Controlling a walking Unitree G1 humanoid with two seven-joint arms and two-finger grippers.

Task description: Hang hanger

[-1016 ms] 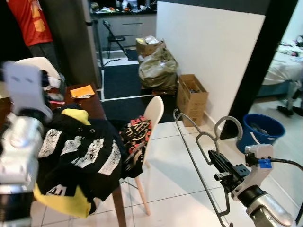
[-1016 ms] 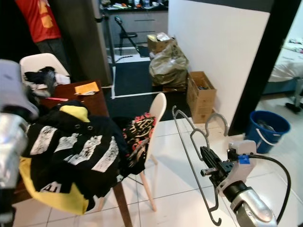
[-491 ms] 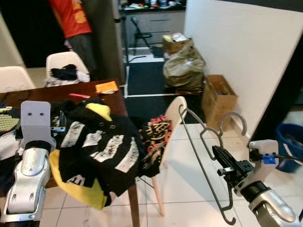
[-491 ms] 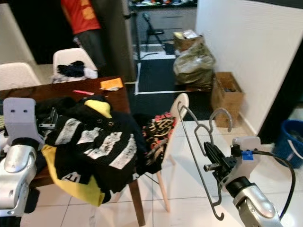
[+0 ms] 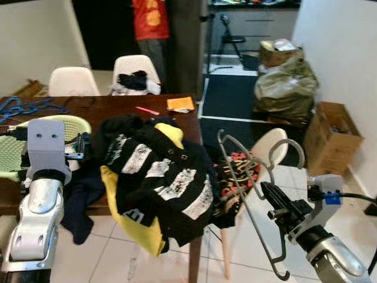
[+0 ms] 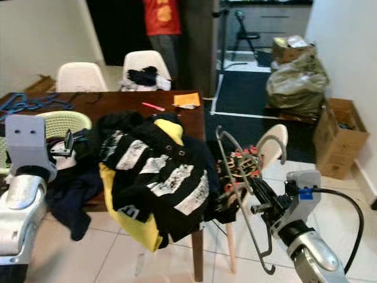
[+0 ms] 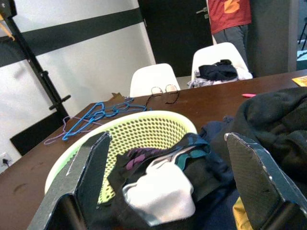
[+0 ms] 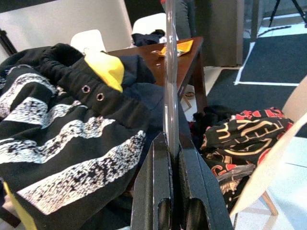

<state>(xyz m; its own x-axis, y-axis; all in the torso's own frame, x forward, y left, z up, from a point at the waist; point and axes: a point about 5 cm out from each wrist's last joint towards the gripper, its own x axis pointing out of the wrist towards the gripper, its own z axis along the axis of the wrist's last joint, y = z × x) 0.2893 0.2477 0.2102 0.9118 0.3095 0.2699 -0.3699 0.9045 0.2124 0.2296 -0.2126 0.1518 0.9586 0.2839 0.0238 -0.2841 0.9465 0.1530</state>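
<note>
Beside the table (image 5: 159, 106), the right gripper (image 5: 272, 197) jaws clamp the hanger (image 5: 250, 200) upright, hook up for carrying to a rail; the left gripper (image 7: 163, 191) jaws stand open.

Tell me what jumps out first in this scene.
The right gripper clamps a grey wire hanger, held up beside a white chair. A black, white and yellow hoodie spills over the brown table's edge. The left gripper hovers open by a green basket.
</note>
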